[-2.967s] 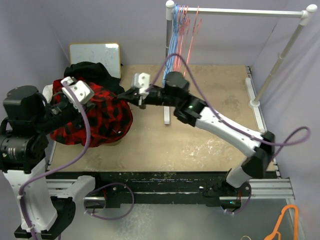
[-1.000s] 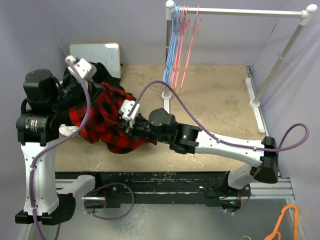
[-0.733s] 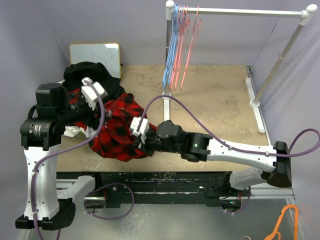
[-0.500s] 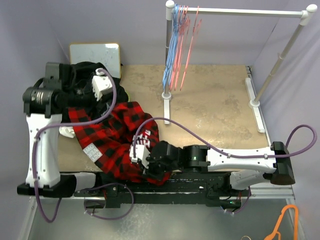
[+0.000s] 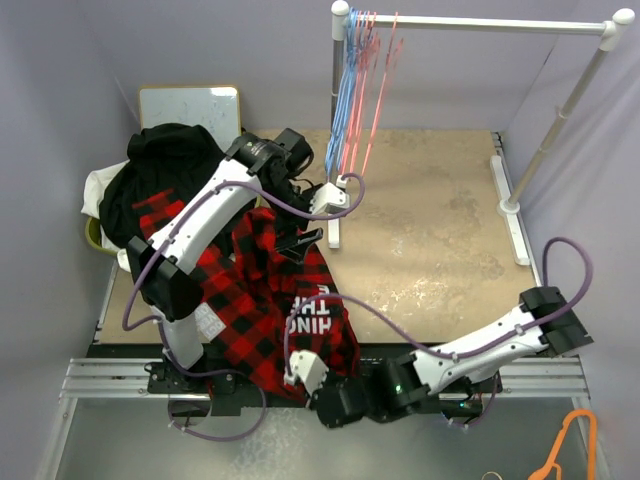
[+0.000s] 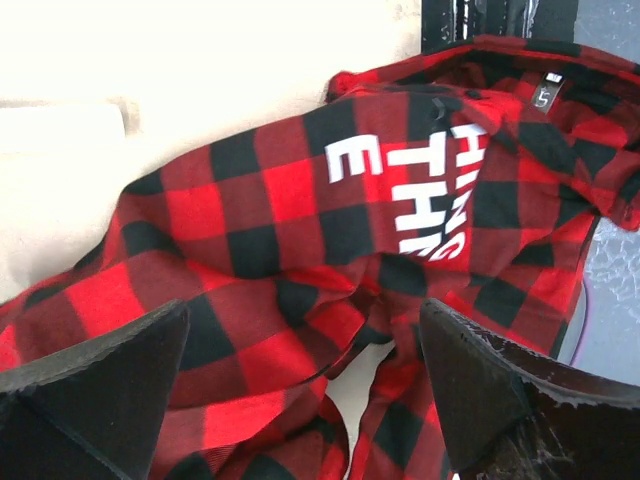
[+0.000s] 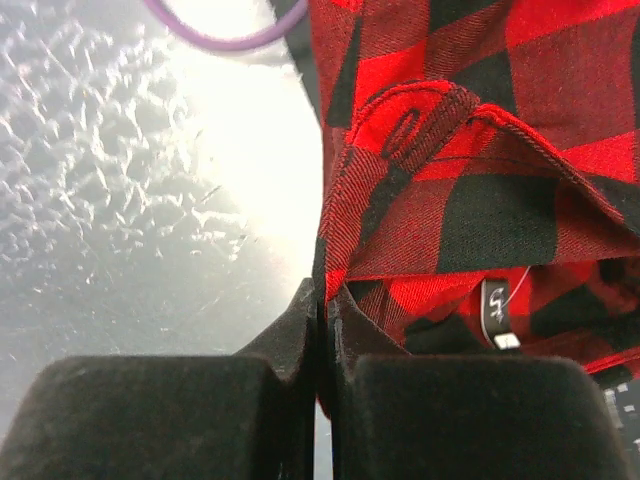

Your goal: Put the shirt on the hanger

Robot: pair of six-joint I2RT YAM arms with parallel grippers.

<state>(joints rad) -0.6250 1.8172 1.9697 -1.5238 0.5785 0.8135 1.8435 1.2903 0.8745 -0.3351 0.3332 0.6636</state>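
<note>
Right claw (image 7: 325, 305) pinches the shirt (image 7: 480, 130) edge, visible only from its wrist.

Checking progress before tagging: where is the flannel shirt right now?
In the top view the shirt lies on the table's left side, spilling over the near edge, beside the black garment; the right tool pinches its edge there.

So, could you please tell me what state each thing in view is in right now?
Shirt, crumpled, lettering up, draped over the table's near edge, on no hanger.
Left fingers, wide open above the shirt, holding nothing.
Right fingers, shut on the shirt's edge.
Pink hanger, hanging on the rail, bare.
Blue hangers, hanging on the rail, bare.
Black garment, heaped at back left.
Orange hanger, lying off the table.
</note>
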